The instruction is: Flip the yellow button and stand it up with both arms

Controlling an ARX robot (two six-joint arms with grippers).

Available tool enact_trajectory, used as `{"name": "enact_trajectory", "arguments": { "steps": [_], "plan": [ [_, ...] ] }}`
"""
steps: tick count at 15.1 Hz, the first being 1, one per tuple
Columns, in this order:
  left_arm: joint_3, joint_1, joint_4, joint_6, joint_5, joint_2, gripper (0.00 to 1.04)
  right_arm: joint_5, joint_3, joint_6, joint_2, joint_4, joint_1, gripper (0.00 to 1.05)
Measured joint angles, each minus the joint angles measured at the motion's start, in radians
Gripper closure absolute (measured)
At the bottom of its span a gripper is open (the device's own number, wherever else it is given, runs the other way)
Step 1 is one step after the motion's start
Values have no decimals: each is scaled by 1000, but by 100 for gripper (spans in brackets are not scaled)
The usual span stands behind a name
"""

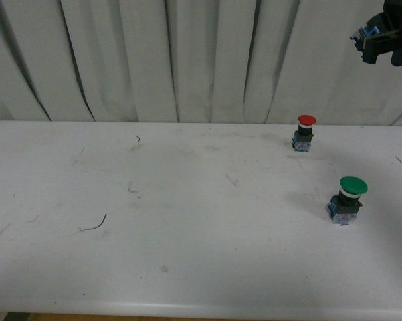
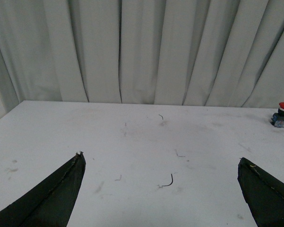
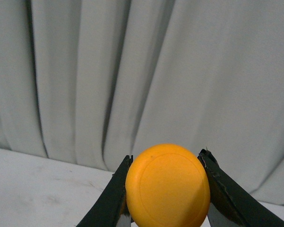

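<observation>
In the right wrist view the yellow button (image 3: 167, 187) fills the space between my black fingers, its round yellow-orange cap facing the camera. My right gripper (image 3: 167, 154) is shut on it. In the front view that gripper (image 1: 382, 33) is high at the top right, well above the table, with the button's blue-grey block (image 1: 366, 31) sticking out to the left; the cap is hidden there. My left gripper (image 2: 160, 157) is open and empty, its fingers (image 2: 56, 196) wide apart above the bare white table (image 2: 132, 142). The left arm does not show in the front view.
A red-capped button (image 1: 306, 132) stands at the back right of the white table (image 1: 187, 267) and also shows in the left wrist view (image 2: 282, 113). A larger green-capped button (image 1: 348, 198) stands nearer, at the right. A small dark wire scrap (image 1: 95, 226) lies left. A grey curtain (image 1: 187, 60) hangs behind.
</observation>
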Motion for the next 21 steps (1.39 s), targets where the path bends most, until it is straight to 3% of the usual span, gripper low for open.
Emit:
{"name": "enact_trajectory", "arguments": {
  "steps": [5,8,11,21],
  "plan": [
    [0,0,0,0,0,0,7,109,133,-10,119,-183,-56,69],
    [0,0,0,0,0,0,7,220,486,118,387,-639,-51,69],
    [0,0,0,0,0,0,7,241,615,151,475,-802,-22,69],
    [0,0,0,0,0,0,7,272,780,185,627,-923,24,69]
  ]
}}
